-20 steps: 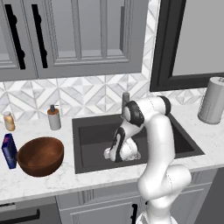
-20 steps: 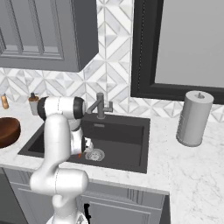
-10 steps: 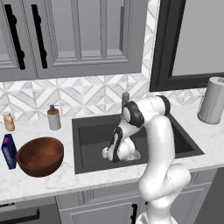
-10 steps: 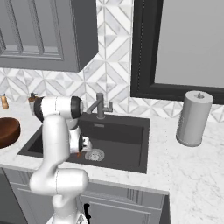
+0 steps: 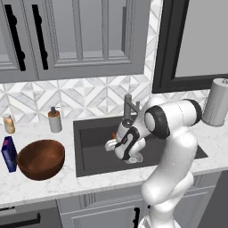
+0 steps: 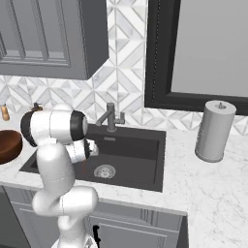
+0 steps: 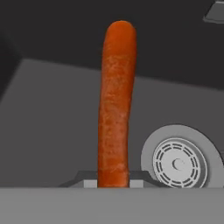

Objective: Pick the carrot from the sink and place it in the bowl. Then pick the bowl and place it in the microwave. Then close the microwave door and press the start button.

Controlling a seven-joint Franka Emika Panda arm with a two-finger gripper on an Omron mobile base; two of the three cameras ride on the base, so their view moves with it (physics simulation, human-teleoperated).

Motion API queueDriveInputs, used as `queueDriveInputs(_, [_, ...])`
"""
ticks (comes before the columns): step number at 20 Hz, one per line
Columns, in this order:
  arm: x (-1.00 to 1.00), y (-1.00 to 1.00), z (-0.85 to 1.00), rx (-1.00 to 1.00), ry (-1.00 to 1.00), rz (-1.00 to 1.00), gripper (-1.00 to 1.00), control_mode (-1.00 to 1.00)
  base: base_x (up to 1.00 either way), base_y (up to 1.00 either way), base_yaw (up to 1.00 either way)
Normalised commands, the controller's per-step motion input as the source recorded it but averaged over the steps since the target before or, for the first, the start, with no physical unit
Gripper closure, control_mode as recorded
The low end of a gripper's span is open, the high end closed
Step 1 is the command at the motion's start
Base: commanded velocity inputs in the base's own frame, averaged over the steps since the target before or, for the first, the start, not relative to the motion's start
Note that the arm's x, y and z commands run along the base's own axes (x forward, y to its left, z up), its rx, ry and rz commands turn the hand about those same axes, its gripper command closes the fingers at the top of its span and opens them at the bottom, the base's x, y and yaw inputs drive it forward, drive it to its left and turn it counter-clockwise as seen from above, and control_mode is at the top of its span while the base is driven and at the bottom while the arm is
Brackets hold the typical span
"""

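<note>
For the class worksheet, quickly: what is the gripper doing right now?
Gripper: closed on the carrot, above the sink floor by the drain.

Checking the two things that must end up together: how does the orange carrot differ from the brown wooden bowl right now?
The thin orange stick-shaped carrot is long and narrow; the glossy reddish-brown wooden bowl is round, wide and deep. The carrot is over the dark grey sink, near the round silver drain, its lower end between the tool's fingers; the bowl rests on the white marble counter, untouched. The bowl looks far larger. Both are warm-coloured.
</note>
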Motion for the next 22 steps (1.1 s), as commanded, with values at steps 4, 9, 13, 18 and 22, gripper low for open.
queueDriveInputs(4, [-0.39, 0.38, 1.0, 0.0, -0.06, 0.01, 1.0, -1.0, 0.0, 0.0, 0.0])
queueDriveInputs(9, [-0.3, 0.36, 1.0, 0.04, 0.0, 0.06, 1.0, -1.0, 0.0, 0.0, 0.0])
queueDriveInputs(13, [-0.19, 0.21, 1.0, 0.06, 0.0, 0.07, 1.0, -1.0, 0.0, 0.0, 0.0])
queueDriveInputs(18, [-0.01, 0.21, 1.0, 0.03, -0.01, 0.07, 1.0, -1.0, 0.0, 0.0, 0.0])
queueDriveInputs(22, [-0.17, 0.26, 1.0, 0.0, 0.11, 0.05, 1.0, -1.0, 0.0, 0.0, 0.0])
